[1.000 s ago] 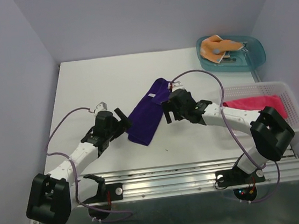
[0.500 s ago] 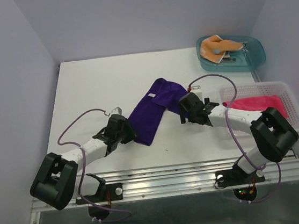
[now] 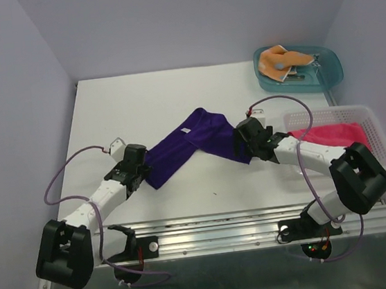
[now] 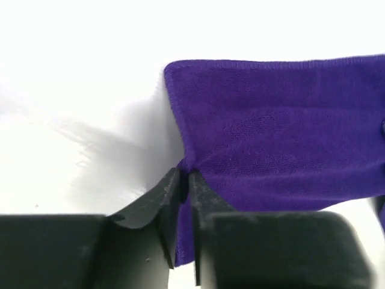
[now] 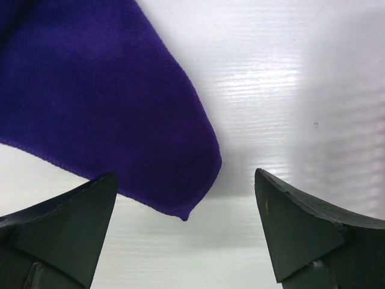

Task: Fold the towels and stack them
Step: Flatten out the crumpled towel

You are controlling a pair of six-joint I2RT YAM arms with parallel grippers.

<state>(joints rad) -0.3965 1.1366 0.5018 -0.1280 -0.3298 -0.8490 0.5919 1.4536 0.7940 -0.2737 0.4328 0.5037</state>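
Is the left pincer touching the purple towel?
Touching. The left wrist view shows the left pincer closed on the near edge of the purple towel, with cloth pinched inside it.

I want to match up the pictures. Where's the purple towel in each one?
Top view: the purple towel lies mid-table as a bent strip.
Left wrist: it fills the upper right, its edge pinched in the left gripper.
Right wrist: it fills the upper left, its corner pointing down between the open fingers of the right gripper.
Shared landmark: the white table under it.
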